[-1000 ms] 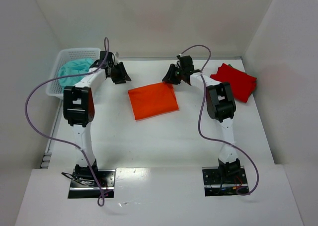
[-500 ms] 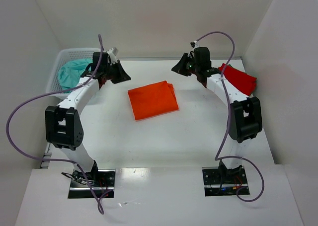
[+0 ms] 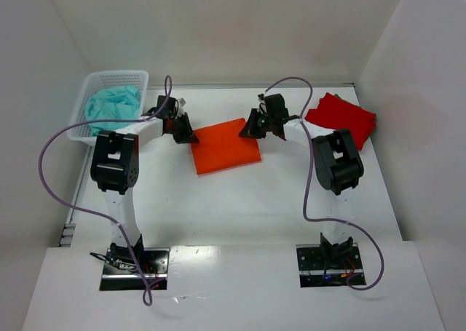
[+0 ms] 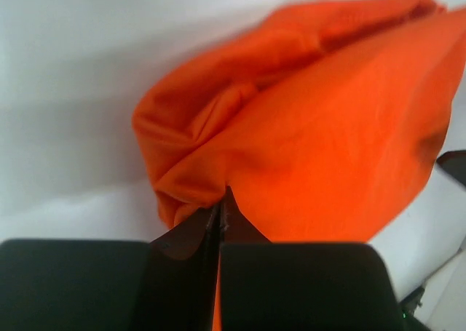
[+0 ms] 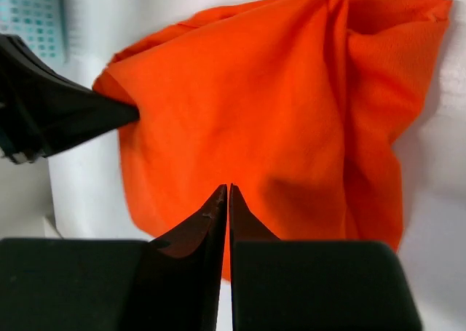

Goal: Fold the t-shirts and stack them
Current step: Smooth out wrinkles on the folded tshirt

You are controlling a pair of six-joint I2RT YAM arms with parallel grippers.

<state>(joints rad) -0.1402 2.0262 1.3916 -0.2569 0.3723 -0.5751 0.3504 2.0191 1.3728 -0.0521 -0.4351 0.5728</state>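
Against the frame half a second back, you are holding both arms differently. The left arm (image 3: 114, 164) and right arm (image 3: 336, 164) are no longer reaching high at the back; they are sitting low and turned inward, each gripper brought onto the cloth between them. The orange t-shirt (image 3: 226, 150) is lying as a folded rectangle, running from the two grippers back toward the arm bases, and it is showing no shift. The red t-shirt (image 3: 344, 120) is lying folded well outboard of the right gripper, apart from the orange one.

The left gripper (image 3: 183, 132) is pressing on the shirt corner on its own side, jaws together, with a pleat of orange cloth running straight to the tips. The right gripper (image 3: 251, 127) is resting its tips on the opposite corner, jaws drawn to a hairline slit. Whether a layer is caught there is not showing.

Judgement: you are touching the cloth with shut jaws and about to open both grippers again, with the orange shirt staying flat where it is. Be confirming the right-hand hold before raising, or that corner is liable to slip.
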